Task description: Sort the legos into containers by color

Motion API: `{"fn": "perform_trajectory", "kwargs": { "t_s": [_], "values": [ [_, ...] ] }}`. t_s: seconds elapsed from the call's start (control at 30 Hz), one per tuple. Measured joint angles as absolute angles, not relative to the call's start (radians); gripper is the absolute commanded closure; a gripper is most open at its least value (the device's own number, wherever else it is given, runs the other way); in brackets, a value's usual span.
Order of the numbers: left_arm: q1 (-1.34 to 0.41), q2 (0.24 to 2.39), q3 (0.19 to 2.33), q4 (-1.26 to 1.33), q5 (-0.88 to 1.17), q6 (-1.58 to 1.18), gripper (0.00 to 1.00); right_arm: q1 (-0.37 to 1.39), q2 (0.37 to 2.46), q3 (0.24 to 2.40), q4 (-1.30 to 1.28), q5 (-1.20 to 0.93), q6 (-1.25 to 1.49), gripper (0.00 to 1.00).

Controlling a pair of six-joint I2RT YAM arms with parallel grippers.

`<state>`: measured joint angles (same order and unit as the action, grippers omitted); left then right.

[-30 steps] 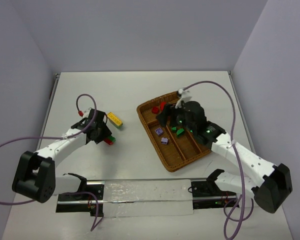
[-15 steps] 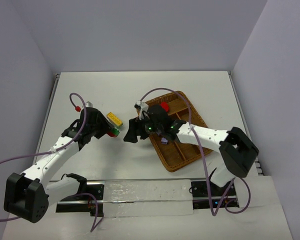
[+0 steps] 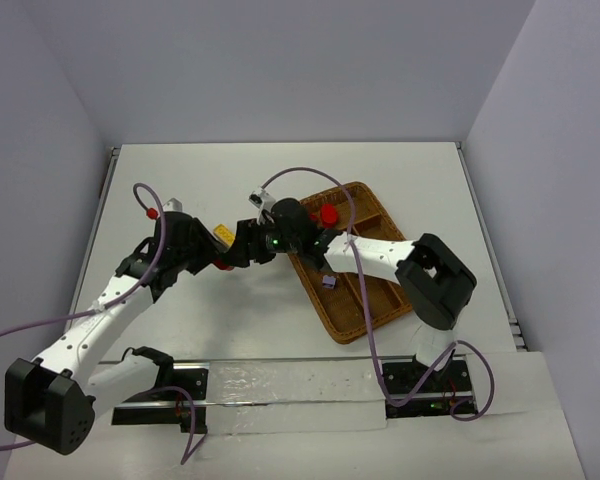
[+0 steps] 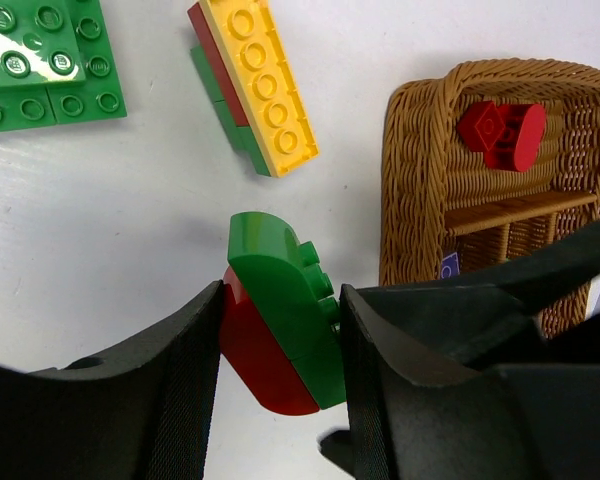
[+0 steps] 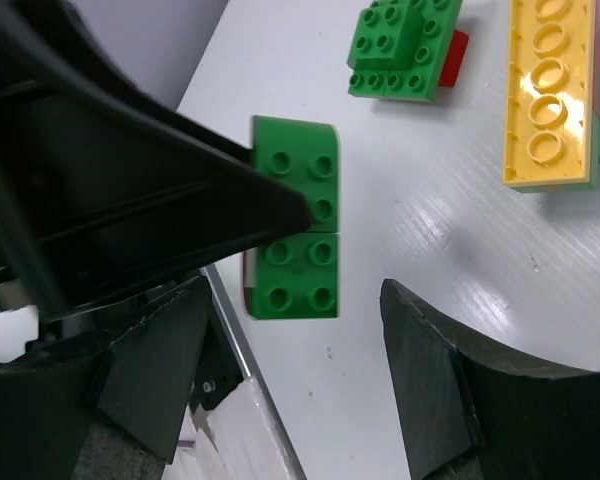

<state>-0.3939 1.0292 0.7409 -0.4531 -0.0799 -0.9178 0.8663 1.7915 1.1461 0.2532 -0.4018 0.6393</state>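
Left gripper (image 4: pixel 280 300): drawn in narrow on a green-and-red clump (image 4: pixel 285 335), with one finger pressed to each side of it.
Green-and-red clump: held up over the white table (image 3: pixel 180 190), left of the wicker tray (image 4: pixel 420 170) and apart from it. The green part lies against the red (only a sliver of red shows in the right wrist view).
Right gripper (image 5: pixel 295 292): spread wide and holding nothing. Its fingers (image 5: pixel 430 390) stand on either side of the clump's end and touch neither side.
Yellow-topped stack (image 4: pixel 255 85): lies flat on the table just beyond the clump.
Green plates (image 4: pixel 45 55): on the table, farther from the tray than the yellow-topped stack.
Wicker tray: red pieces (image 4: pixel 500 135) sit in the crosswise section. A purple brick (image 3: pixel 328 282) lies in one long slot.
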Motion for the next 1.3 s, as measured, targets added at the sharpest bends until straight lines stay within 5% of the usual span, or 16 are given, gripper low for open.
{"fn": "perform_trajectory", "kwargs": {
  "t_s": [0.3,0.4,0.5,0.53,0.6,0.73,1.3],
  "values": [
    [-0.394,1.004,0.742,-0.467,-0.078,-0.915,0.87,0.868,1.843,1.147,0.3,-0.433,0.68,0.39],
    [-0.394,0.994,0.742,-0.467,-0.077,-0.915,0.84,0.868,1.843,1.147,0.329,-0.455,0.69,0.64],
    [-0.393,0.991,0.743,-0.468,-0.079,-0.914,0.64,0.867,1.845,1.146,0.35,-0.469,0.705,0.97],
    [-0.393,0.991,0.745,-0.468,-0.08,-0.914,0.55,0.866,1.846,1.146,0.357,-0.474,0.708,1.0],
    [-0.393,0.991,0.75,-0.476,-0.082,-0.913,0.18,0.866,1.847,1.143,0.366,-0.475,0.713,1.0],
    [-0.394,0.996,0.777,-0.507,-0.085,-0.913,0.01,0.868,1.844,1.13,0.385,-0.473,0.712,1.0],
    [-0.393,1.043,0.979,-0.633,-0.119,-0.896,0.15,0.875,1.528,1.012,-0.018,0.014,0.389,1.0]
  ]
}}
